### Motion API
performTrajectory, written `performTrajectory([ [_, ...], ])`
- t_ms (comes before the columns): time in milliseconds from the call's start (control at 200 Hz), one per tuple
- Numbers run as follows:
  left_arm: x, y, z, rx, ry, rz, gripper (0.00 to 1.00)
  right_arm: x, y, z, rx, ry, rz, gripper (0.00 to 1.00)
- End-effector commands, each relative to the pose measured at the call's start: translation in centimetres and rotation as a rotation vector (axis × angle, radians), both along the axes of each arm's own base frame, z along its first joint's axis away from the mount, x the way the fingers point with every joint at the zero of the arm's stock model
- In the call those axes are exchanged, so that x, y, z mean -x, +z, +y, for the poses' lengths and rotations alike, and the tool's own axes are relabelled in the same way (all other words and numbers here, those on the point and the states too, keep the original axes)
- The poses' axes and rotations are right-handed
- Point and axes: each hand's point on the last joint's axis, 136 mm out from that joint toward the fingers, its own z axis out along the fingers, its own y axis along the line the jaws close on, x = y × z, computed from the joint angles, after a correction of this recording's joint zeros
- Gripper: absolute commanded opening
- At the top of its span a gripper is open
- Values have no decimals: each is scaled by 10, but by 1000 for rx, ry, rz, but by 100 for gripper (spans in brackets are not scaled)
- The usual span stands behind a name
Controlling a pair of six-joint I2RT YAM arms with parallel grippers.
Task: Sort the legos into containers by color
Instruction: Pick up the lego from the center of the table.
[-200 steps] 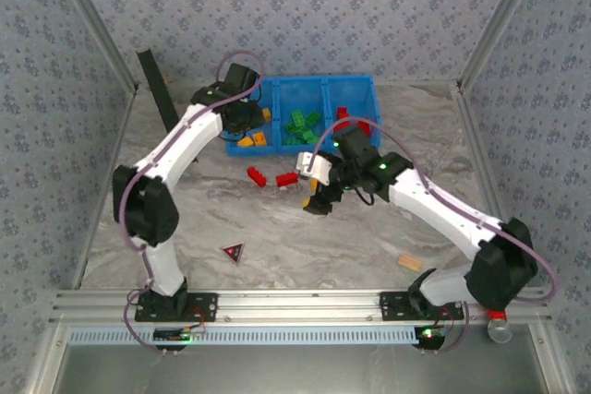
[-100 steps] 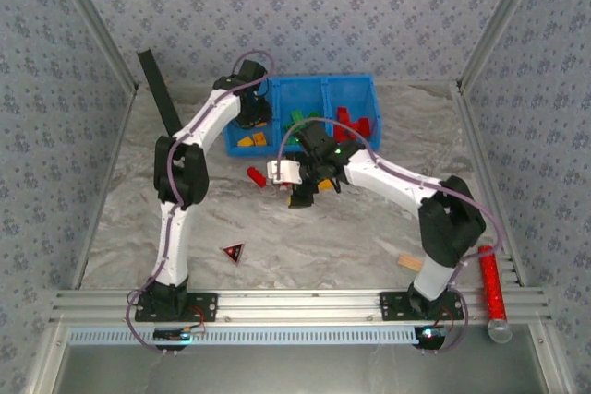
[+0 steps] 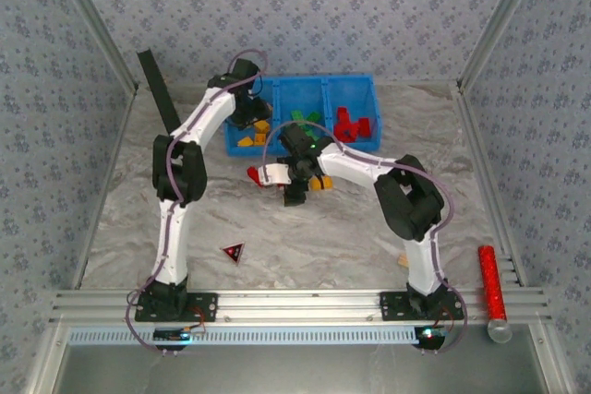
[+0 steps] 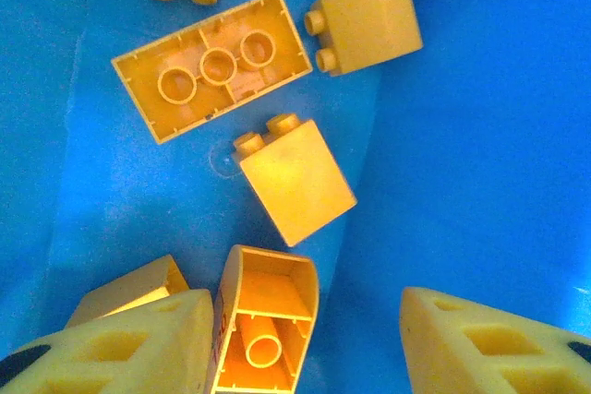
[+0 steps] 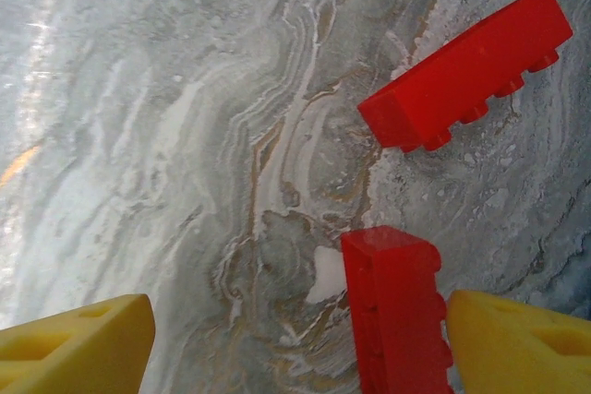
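Observation:
The blue bin (image 3: 367,89) holds yellow bricks (image 3: 251,140) on the left, green bricks (image 3: 300,119) in the middle and red bricks (image 3: 349,124) on the right. My left gripper (image 3: 249,117) hangs open inside the left compartment (image 4: 462,136), above several yellow bricks; a hollow curved one (image 4: 263,325) lies beside its left finger. My right gripper (image 3: 292,189) is open low over the table. One red brick (image 5: 397,316) stands between its fingers, close to the right finger (image 5: 517,343). A second red brick (image 5: 466,71) lies just beyond it and appears from above as a red brick (image 3: 254,174).
An orange brick (image 3: 320,183) lies on the table under the right forearm. A dark red-edged triangle (image 3: 234,251) sits near the front left. A red glittery cylinder (image 3: 488,269) lies at the right edge, and a black strip (image 3: 159,89) leans at the back left.
My right gripper has swept left across the table and now stands over the red bricks. The left arm's elbow has swung up and back while its gripper stayed over the left compartment.

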Motion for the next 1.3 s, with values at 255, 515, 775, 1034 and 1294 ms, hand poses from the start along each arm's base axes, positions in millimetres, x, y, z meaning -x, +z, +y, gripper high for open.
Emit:
performTrajectory([
  [255, 27, 107, 15, 95, -24, -186, 57, -11, -30, -17, 105, -11, 54, 76],
  [515, 68, 139, 38, 48, -38, -249, 58, -5, -43, -20, 147, -15, 98, 47],
  [775, 115, 147, 63, -22, -34, -263, 58, 0, -46, -28, 191, -52, 94, 22],
  [1034, 176, 128, 58, -136, -256, -258, 59, -7, 33, -71, 33, -286, 74, 15],
  [1294, 219, 122, -13, -186, -685, -445, 65, -39, 107, -149, -140, -613, 1, 14],
])
